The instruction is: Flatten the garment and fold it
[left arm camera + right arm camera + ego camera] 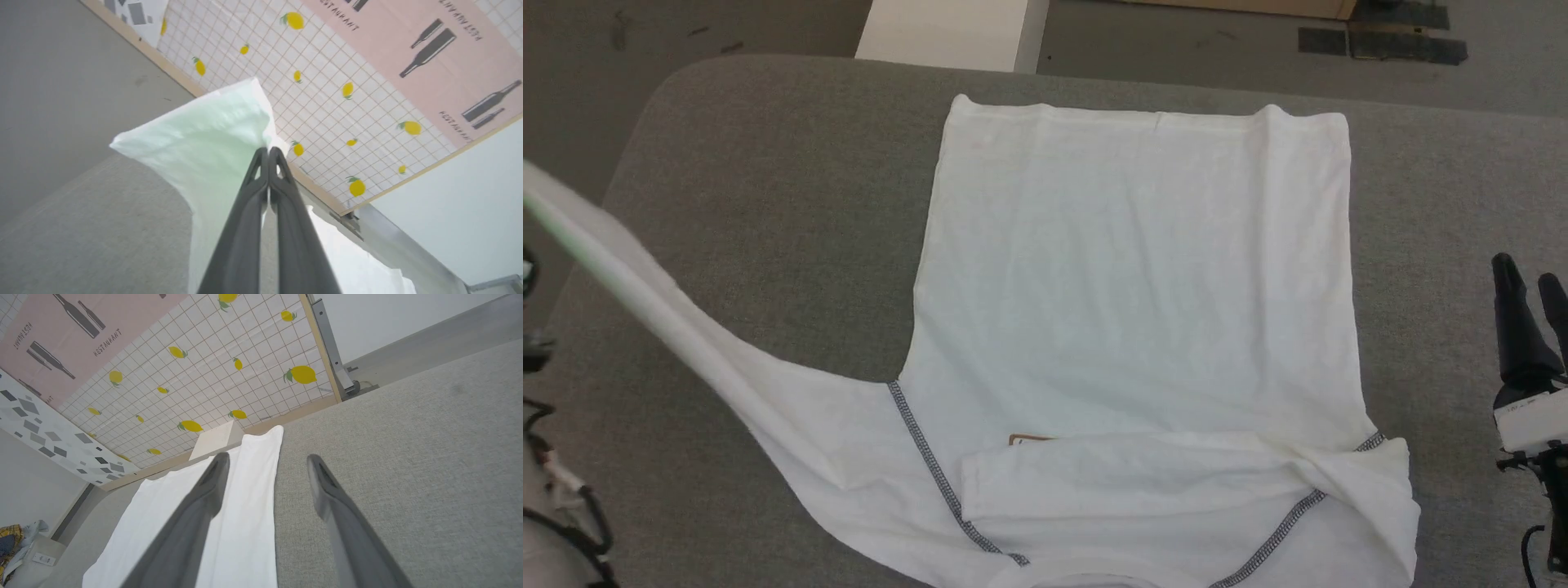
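The white garment [1135,278] lies spread on the grey table [768,204], its collar end toward me, with dark stitched seams and a brown patch [1029,439] peeking out. One sleeve is folded across the chest. The other sleeve [645,286] stretches up and off to the left, lifted off the table. My left gripper [268,150] is shut on that sleeve's end [204,139]. My right gripper [1529,273] stands open above the bare table, to the right of the garment [229,514], with nothing between its fingers [212,477].
A white box [952,33] stands on the floor beyond the table's far edge. A tiled wall panel with lemons [204,375] rises behind it. Bare grey table [1445,204] lies to the right of the garment.
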Controlling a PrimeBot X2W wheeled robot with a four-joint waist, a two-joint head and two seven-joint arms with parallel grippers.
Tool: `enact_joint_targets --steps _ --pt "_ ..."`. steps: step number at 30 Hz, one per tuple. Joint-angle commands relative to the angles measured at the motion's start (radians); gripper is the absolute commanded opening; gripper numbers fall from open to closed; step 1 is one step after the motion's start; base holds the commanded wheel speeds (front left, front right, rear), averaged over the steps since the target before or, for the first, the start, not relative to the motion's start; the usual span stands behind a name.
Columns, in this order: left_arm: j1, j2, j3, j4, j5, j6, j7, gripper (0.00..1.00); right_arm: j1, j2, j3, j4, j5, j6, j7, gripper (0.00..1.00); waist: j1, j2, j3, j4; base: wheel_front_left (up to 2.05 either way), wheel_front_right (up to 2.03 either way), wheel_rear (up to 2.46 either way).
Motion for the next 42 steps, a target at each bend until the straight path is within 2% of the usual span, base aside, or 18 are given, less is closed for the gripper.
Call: enact_joint_targets --steps 1,6,10,16,19,23,29,34,35,36,42 --pt "-0.001 -0.041 -0.032 -0.043 -0.018 -0.006 0.017 0.00 0.020 0.000 0.003 0.007 0.006 -0.001 -0.010 1.00 0.0001 0.0000 -0.015 -0.006 0.00 0.00 0.00" --pt "0.001 -0.209 -0.197 -0.184 -0.052 -0.004 0.061 0.00 0.031 0.000 0.005 0.026 0.017 -0.001 -0.025 1.00 0.0001 0.0000 -0.032 -0.019 0.00 0.00 0.00" --pt "-0.001 -0.285 -0.372 -0.211 -0.042 -0.001 0.065 0.00 0.030 0.000 0.015 0.038 0.026 -0.001 -0.033 1.00 0.0001 0.0000 -0.037 -0.044 0.00 0.00 0.00" --pt "-0.002 -0.303 -0.677 -0.157 -0.080 0.018 0.004 0.00 0.027 0.000 0.032 0.062 0.040 -0.001 -0.047 1.00 0.0001 0.0000 -0.034 -0.098 0.00 0.00 0.00" --pt "-0.007 -0.303 -0.849 -0.108 -0.085 0.016 -0.020 0.00 0.030 0.000 0.036 0.073 0.045 -0.001 -0.057 1.00 0.0001 0.0000 -0.029 -0.126 0.00 0.00 0.00" --pt "0.010 -0.303 -1.018 -0.032 -0.071 0.006 -0.023 0.00 0.034 0.000 0.037 0.085 0.052 -0.001 -0.069 1.00 0.0001 0.0000 -0.021 -0.159 0.00 0.00 0.00" --pt "0.053 -0.303 -1.189 0.062 -0.043 -0.017 0.026 0.00 0.047 0.000 0.032 0.094 0.058 -0.001 -0.081 1.00 0.0001 0.0000 -0.014 -0.175 0.00 0.00 0.00" --pt "0.085 -0.289 -1.278 0.098 -0.030 -0.034 0.102 0.00 0.052 0.000 0.030 0.101 0.057 -0.001 -0.087 1.00 0.0001 0.0000 -0.013 -0.164 0.00 0.00 0.00" --pt "0.090 -0.287 -1.285 0.100 -0.031 -0.031 0.111 0.35 0.051 0.000 0.030 0.101 0.056 -0.001 -0.087 1.00 0.0001 0.0000 -0.014 -0.159 0.00 0.00 0.00" --pt "0.092 -0.287 -1.286 0.101 -0.033 -0.027 0.116 1.00 0.050 0.000 0.032 0.102 0.056 -0.001 -0.086 1.00 0.0001 0.0000 -0.015 -0.156 0.00 0.00 0.00" --pt "0.083 -0.282 -1.247 0.030 -0.096 -0.021 0.152 1.00 0.045 0.000 0.039 0.099 0.045 -0.001 -0.076 1.00 0.0001 0.0000 -0.027 -0.130 0.00 0.00 0.00"
